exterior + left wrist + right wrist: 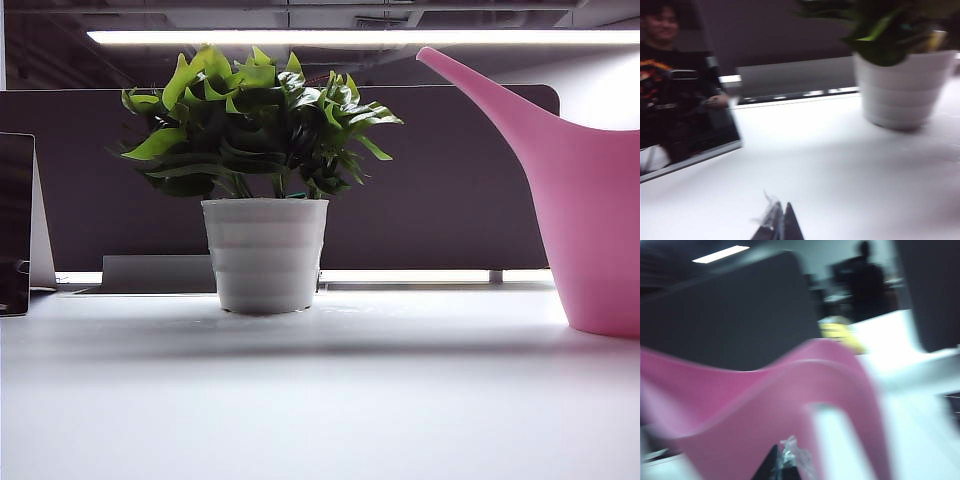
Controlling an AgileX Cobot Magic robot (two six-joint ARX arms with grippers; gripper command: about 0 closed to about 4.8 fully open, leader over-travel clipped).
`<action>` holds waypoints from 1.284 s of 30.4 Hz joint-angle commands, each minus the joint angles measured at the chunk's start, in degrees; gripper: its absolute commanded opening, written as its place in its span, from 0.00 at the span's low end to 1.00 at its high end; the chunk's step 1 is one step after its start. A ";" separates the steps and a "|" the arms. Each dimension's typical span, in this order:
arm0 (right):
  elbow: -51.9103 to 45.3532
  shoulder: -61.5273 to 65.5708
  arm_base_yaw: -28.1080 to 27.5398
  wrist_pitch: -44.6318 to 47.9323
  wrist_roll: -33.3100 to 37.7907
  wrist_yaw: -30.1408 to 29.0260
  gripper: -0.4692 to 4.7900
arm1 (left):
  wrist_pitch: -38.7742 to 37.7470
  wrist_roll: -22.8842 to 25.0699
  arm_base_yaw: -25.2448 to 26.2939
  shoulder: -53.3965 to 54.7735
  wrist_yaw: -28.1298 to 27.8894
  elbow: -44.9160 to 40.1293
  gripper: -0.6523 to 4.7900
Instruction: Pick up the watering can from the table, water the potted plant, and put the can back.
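1. The can (595, 220) stood on the table (320, 400), right of the plant (262, 180) and apart from it, upright on its base.
2. Its spout rose at a slant up and toward the plant, so the long axis ran from the body to the tip over the leaves' side; likely placed so a tilt would pour into the pot.
3. The right gripper (782, 465) sat just beside the can's handle, jaws closed together; whether it held the handle I could not tell.
4. The left gripper (780, 225) hovered low over the table, well left of the plant, jaws shut and empty, probably kept clear.
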 commanded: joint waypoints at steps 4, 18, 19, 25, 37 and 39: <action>0.39 -11.63 1.49 -6.62 7.41 -8.85 0.08 | 0.26 0.00 8.50 0.04 -0.26 0.04 0.11; 0.50 -40.30 13.09 -33.62 9.20 -5.16 0.08 | 0.26 0.00 9.81 0.04 -0.11 0.04 0.11; 0.50 -41.94 13.55 -34.91 8.87 -5.09 0.08 | 0.26 0.00 9.84 0.04 -0.11 0.04 0.11; 0.48 -50.31 14.32 -39.30 8.70 -6.10 0.09 | 0.26 0.00 9.84 0.04 -0.09 0.04 0.11; 0.52 -58.95 14.32 -39.41 8.68 -6.95 0.09 | 0.24 0.00 9.81 0.04 -0.11 0.04 0.11; 0.50 -58.95 14.32 -40.15 8.68 -6.97 0.09 | 0.26 0.00 9.81 0.04 -0.09 0.04 0.11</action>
